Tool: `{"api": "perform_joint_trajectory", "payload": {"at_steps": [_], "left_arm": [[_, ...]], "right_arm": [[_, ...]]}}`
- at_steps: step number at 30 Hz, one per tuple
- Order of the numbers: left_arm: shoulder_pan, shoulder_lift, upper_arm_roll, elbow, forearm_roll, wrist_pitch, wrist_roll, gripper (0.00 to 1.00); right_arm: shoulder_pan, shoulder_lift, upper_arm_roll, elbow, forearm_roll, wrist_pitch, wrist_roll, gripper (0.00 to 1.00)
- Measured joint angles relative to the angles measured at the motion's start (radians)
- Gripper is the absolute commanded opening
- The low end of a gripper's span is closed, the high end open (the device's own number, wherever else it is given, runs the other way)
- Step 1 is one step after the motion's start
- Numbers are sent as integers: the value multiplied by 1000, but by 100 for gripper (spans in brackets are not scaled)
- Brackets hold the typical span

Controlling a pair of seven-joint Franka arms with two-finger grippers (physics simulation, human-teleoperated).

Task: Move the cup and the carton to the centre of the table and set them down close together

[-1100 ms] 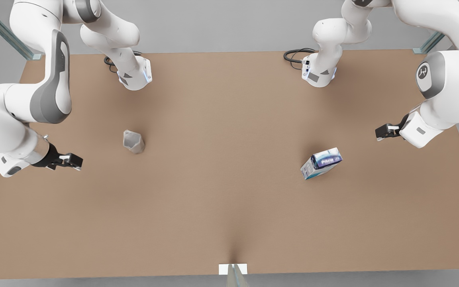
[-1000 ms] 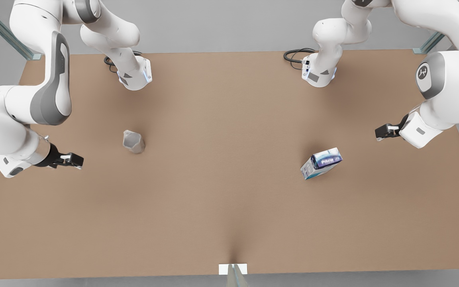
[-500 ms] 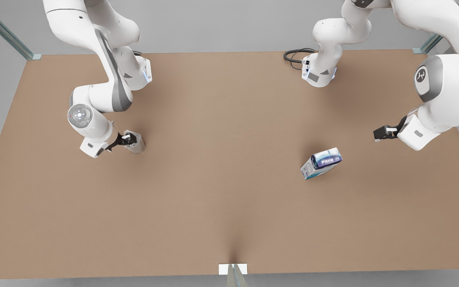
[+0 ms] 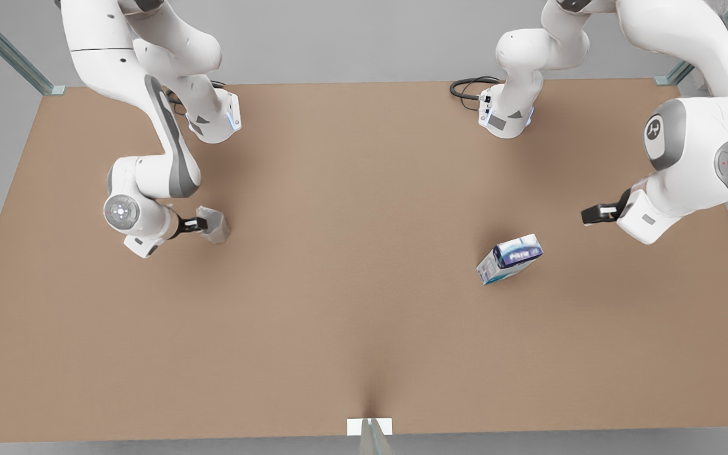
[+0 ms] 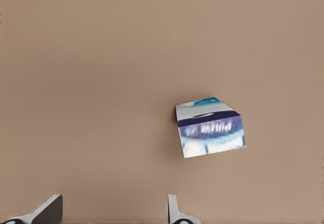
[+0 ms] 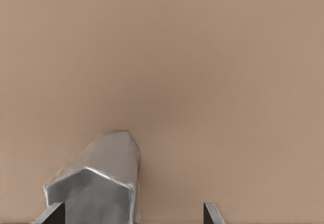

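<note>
Movement in the last second belonged almost wholly to the right arm. It had hung at the table edge on the front view's left, well apart from the small pale grey faceted cup (image 4: 213, 224); at this moment the right gripper (image 4: 200, 222) was right at that cup, on its outer side. In the right wrist view the cup (image 6: 96, 181) sat between the two dark fingertips (image 6: 50, 215), closer to one of them, and the jaws were spread wide and had not closed on it. The cup itself had not shifted; it stood on the large plain brown table (image 4: 364, 328) in the half on the front view's left, far from the centre.

The left gripper (image 4: 593, 214) had crept only a little toward the small rectangular white and teal carton with a dark blue-purple lettered face (image 4: 510, 258). It hung near the edge on the front view's right, with a clear gap to the carton. Its fingertips (image 5: 173, 211) were parted in the left wrist view, with nothing between them, and the carton (image 5: 210, 127) lay ahead on the bare table.

Judging from this, the cup grasp was about to begin, while the carton was not yet reached. Both things were well apart, so the main work of the task remained.
</note>
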Motion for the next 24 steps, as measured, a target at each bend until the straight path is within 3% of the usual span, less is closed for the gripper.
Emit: {"api": "perform_joint_trajectory", "payload": {"at_steps": [9,15,16,17,18,19,21,24], "left_arm": [[-33,-4,0,-82,-4,42,-306,100],[-27,0,0,-83,-6,43,-368,100],[-27,-2,0,-96,-6,53,-368,100],[-30,-6,0,-115,-6,73,-370,100],[-31,-7,0,-117,-6,75,-370,100],[-30,-10,0,-118,-6,74,-370,100],[-40,-12,0,-120,-6,74,-370,100],[-43,-26,0,-151,-6,79,-371,100]], "right_arm": [[0,-57,0,-158,0,126,-2,100],[1,54,0,-166,0,147,-2,100],[-1,55,0,-166,0,146,-2,86],[-4,55,0,-166,0,146,-2,64],[-5,55,0,-166,0,146,-3,57],[-5,55,0,-166,0,143,-3,42],[-9,56,0,-166,0,140,-3,28],[-8,72,0,-163,0,143,-2,21]]}}
